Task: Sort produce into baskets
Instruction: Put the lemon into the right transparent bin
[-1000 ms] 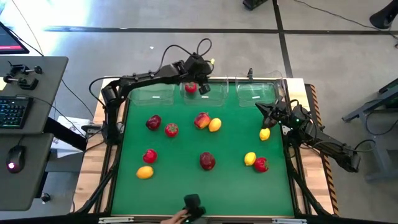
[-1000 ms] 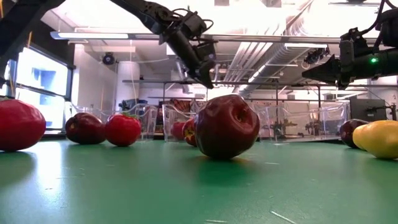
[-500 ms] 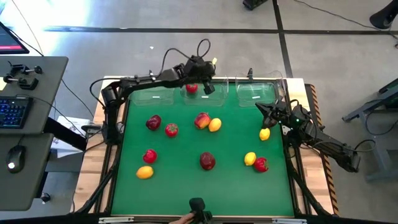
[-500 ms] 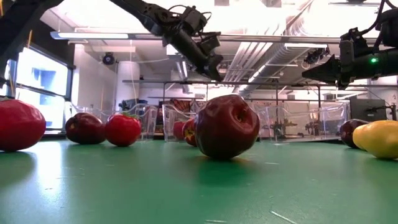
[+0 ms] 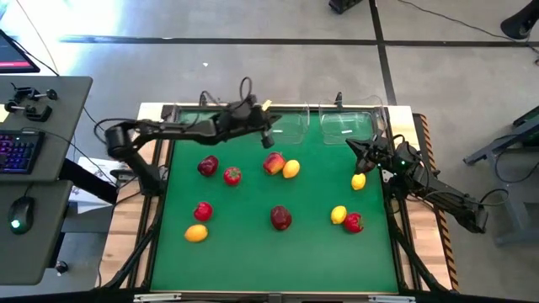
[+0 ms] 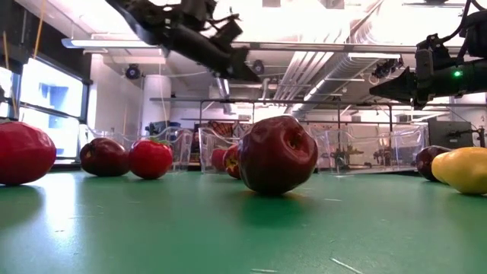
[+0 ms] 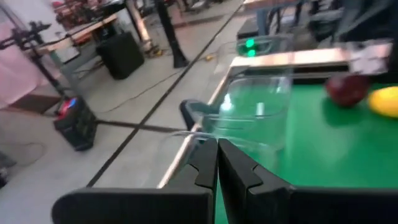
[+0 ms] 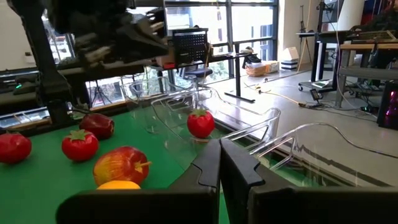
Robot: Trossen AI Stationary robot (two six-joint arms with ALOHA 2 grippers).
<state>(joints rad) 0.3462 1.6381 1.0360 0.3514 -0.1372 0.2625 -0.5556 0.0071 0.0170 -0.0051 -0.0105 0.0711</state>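
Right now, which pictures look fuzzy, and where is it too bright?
In the left wrist view everything is smeared, even the bin and the apple. In the low view the left arm is blurred while the big apple is sharp, and the ceiling lights glare white. In the high view the floor at top left is washed out.

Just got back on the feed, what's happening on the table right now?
Fruit sorting is under way. The left gripper, jaws shut and empty, hangs above the mat near the middle bin, where one green-topped red fruit already lies. The right gripper waits, jaws shut, by the right bin, close to a lemon. Ten fruits lie loose on the green mat: apples, lemons and green-topped red ones.
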